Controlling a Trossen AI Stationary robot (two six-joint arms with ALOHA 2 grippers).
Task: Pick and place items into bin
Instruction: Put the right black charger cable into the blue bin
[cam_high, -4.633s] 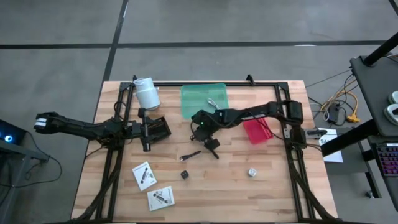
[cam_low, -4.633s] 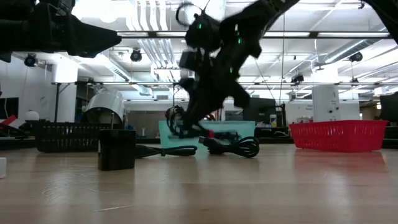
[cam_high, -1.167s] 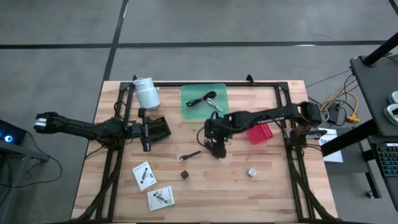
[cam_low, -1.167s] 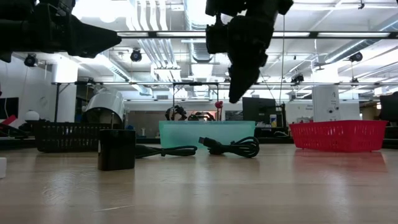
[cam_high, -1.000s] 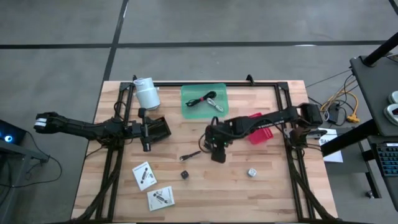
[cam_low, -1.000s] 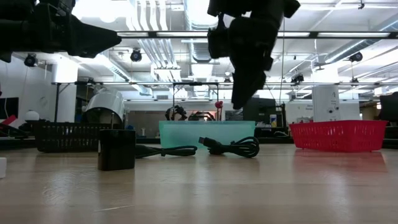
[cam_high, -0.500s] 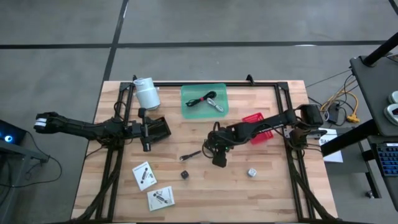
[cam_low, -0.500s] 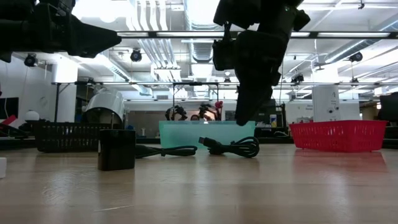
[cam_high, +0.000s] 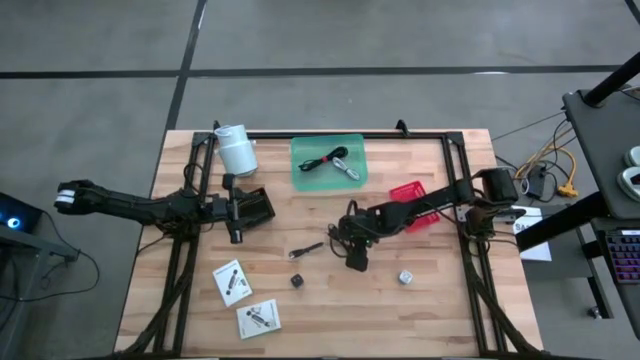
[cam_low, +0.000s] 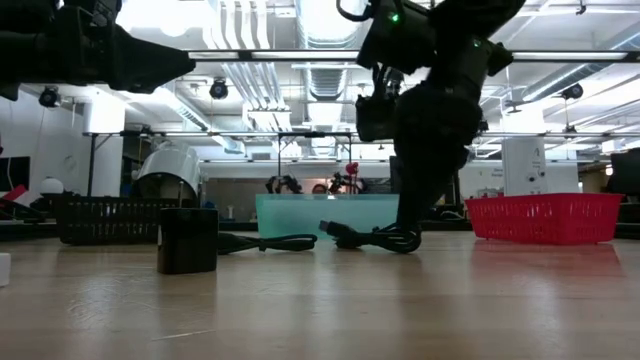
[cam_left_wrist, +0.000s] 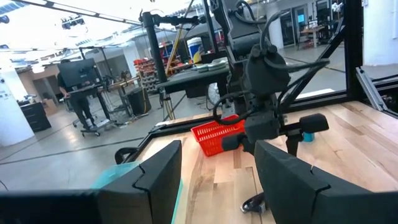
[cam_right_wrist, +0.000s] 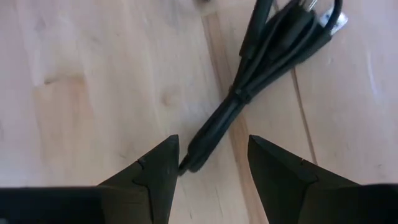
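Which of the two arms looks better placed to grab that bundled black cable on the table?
The right. Its claw hangs open directly over the black cable, one end lying between the fingers. The left claw waits open at the table's far left side, well away.

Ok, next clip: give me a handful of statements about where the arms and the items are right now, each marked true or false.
1. The right gripper hangs over a bundled black cable on the table, fingers apart. True.
2. The green bin has nothing in it. False: a black cable and a pale cord already lie inside.
3. The left gripper is holding one of the white packets. False: it waits by the black basket, and both packets lie near the table's front edge.
4. The red basket sits on the right side of the table, beside the right arm. True.
5. The white roll lies in the red basket. False: it stands at the table's back left corner.
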